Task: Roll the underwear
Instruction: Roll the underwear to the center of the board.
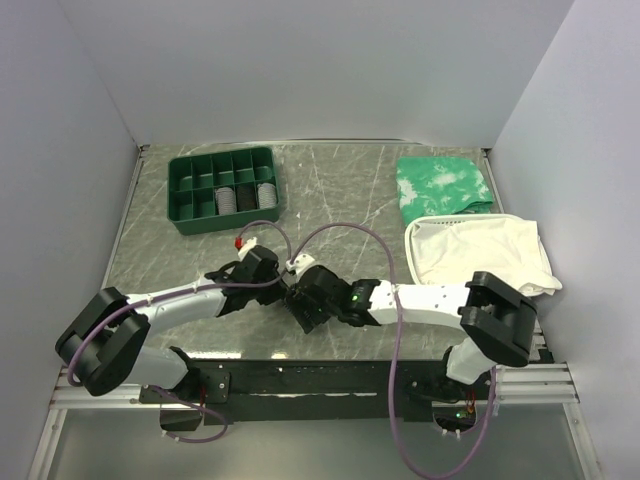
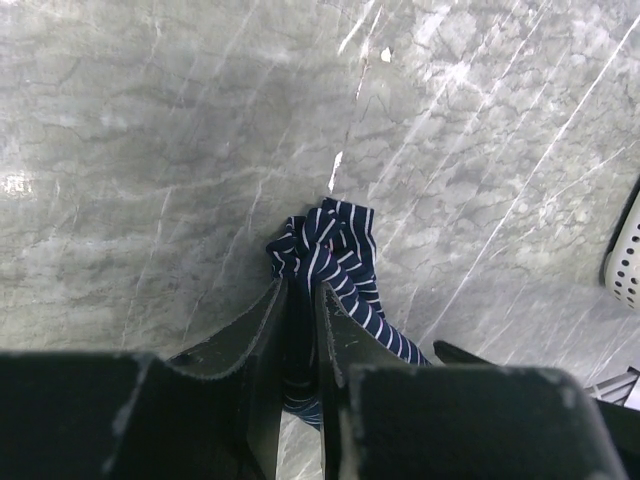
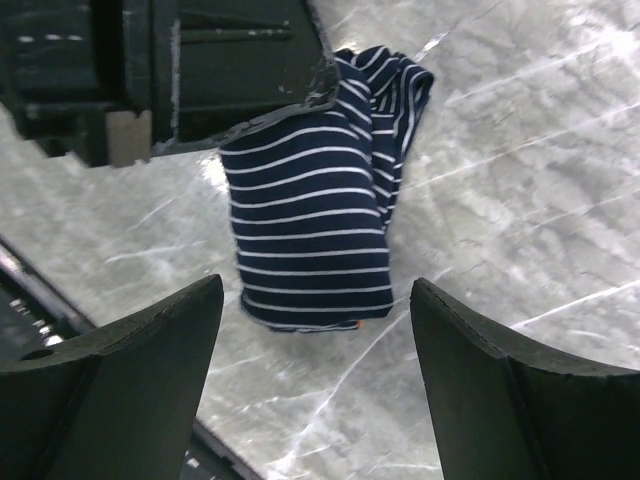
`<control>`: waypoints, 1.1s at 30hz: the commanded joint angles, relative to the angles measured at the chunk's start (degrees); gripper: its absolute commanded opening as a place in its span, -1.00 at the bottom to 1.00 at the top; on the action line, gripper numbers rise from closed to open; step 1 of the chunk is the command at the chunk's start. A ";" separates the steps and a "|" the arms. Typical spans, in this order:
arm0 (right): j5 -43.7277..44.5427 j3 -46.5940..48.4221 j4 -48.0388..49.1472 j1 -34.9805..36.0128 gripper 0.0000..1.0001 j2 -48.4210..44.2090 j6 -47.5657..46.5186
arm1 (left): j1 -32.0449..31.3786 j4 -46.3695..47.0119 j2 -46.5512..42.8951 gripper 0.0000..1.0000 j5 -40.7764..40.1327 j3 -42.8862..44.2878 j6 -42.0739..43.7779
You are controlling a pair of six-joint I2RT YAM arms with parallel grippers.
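Note:
The underwear is a small navy piece with thin white stripes, folded into a narrow bundle on the grey marble table. My left gripper is shut on one end of it, and bunched fabric sticks out past the fingertips. My right gripper is open, its fingers spread wide on either side of the bundle's free end and not touching it. In the top view both grippers meet near the table's front middle, the left and the right, and they hide the underwear.
A green compartment tray holding rolled items stands at the back left. A green-and-white mottled cloth lies at the back right. A white basket with a white cloth sits in front of it. The table's front edge is close in front of the grippers.

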 commanded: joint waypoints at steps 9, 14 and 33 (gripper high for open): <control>1.72 5.08 2.25 2.33 0.65 4.10 -2.56 | 1.02 -0.88 0.79 -0.59 1.23 0.36 1.82; 4.27 5.08 3.65 4.52 0.64 5.51 0.07 | 1.02 -0.53 0.70 -0.59 1.49 -0.08 1.21; 8.85 2.89 5.50 5.93 -0.17 6.13 5.79 | 1.46 -0.53 -0.97 -0.57 1.32 -2.36 0.15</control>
